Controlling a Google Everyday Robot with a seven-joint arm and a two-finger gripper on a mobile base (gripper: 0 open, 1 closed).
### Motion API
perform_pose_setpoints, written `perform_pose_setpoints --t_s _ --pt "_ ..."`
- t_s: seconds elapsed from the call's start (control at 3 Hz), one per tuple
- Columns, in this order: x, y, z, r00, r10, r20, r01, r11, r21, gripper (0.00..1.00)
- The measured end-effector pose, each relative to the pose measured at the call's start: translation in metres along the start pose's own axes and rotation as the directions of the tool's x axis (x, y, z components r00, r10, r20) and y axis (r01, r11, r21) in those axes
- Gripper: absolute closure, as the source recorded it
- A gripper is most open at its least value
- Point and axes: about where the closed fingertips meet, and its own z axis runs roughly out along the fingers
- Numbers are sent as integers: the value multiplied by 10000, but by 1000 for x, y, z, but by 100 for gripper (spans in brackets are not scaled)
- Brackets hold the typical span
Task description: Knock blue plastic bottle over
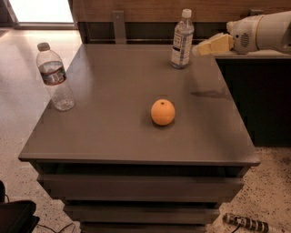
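Cream pincer (198, 48) just beside bluish plastic bottle (182, 42).

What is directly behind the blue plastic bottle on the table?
Behind the blue plastic bottle stands a dark panel under a wooden wall; the part straight behind it is covered. The end effector hovers to its right, apart.

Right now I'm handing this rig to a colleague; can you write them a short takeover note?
Gripper: in the air over the far right part of the table, level with the label of the blue plastic bottle and close beside it; contact unclear.
Blue plastic bottle: upright at the table's far edge.
Done: gripper lined up.
Left: push the bottle over; not yet knocked down.
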Motion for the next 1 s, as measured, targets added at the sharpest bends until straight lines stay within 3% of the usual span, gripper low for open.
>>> perform_pose_setpoints --t_s 0.33,1.0 --pt "5 -2 24 9988 294 385 -280 9989 -365 0" --pt "14 -8 63 9922 120 1244 11 9946 -1041 0"
